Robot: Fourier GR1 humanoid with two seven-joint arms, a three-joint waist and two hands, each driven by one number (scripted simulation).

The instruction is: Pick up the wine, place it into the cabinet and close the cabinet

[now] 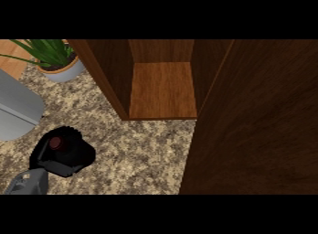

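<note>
Cabinet door (263,123) stands open, filling the right side; the cabinet (163,89) shelf is bare wood. Speckled counter (135,146) below it. Grey appliance (7,107) at left edge, potted plant (57,61) behind it. Left hand (67,160) low left, well apart from the cabinet, fingers curled round the wine (55,143); only its dark red top shows through the hand. Right hand unseen.

Single head view, steeply down onto the counter (141,151), close before the open cabinet (161,87).
</note>
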